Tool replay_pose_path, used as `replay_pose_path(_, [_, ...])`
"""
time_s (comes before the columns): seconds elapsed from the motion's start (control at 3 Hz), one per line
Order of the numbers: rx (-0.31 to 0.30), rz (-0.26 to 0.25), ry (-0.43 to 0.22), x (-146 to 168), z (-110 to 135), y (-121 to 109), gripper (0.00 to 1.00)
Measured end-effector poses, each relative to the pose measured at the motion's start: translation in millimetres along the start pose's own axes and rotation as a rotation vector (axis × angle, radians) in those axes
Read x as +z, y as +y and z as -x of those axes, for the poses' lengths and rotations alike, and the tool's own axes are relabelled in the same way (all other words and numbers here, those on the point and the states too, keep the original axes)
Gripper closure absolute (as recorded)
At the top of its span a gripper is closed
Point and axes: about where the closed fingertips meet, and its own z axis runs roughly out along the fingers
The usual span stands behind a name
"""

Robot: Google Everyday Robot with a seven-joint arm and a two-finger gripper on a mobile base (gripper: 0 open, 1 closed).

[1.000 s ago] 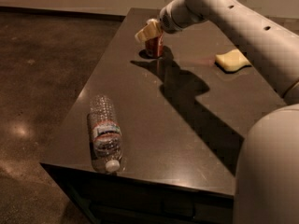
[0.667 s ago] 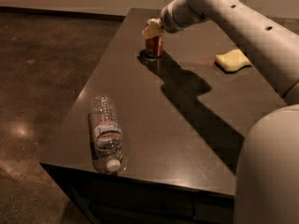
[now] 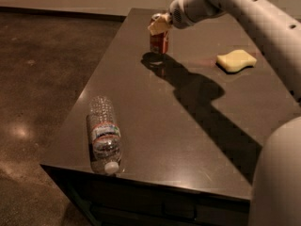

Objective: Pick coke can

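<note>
The can (image 3: 159, 44), red with a band of white lettering, stands upright at the far end of the table (image 3: 155, 140), near its left edge and toward the far left corner; its top shows above the near finger of the gripper (image 3: 160, 26), which is clamped on the can's upper part, one pale finger (image 3: 158, 26) lying across the near side of the rim; whether the can's base rests on the table or hangs just above it cannot be told, since a dark patch of shadow (image 3: 155, 62) begins right under it. The arm (image 3: 244, 8), smooth and white, reaches in from the upper right and slopes down to the left to the gripper; its broad shadow runs from the can's foot across the tabletop toward the near right. The sponge (image 3: 236, 60), pale yellow with a wavy outline, lies flat to the right of the can, well apart from it and near the table's right side. The bottle (image 3: 104, 135), clear plastic with a label around its middle, lies on its side near the front left corner, white cap pointing at the front edge, far from the can. The table is dark and slightly glossy; the floor (image 3: 42, 79) to its left is brown and polished; a rounded white part of the robot's body (image 3: 277, 178) fills the lower right corner.
</note>
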Motion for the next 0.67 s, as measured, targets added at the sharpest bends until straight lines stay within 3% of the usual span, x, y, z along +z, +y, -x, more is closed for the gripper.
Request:
replay_pose_path(0.33, [-0.081,0.082,-0.022,-38,11,10,1.0])
replay_pose_path(0.67, [-0.164,0.156,-0.041,-74,22,21,1.0])
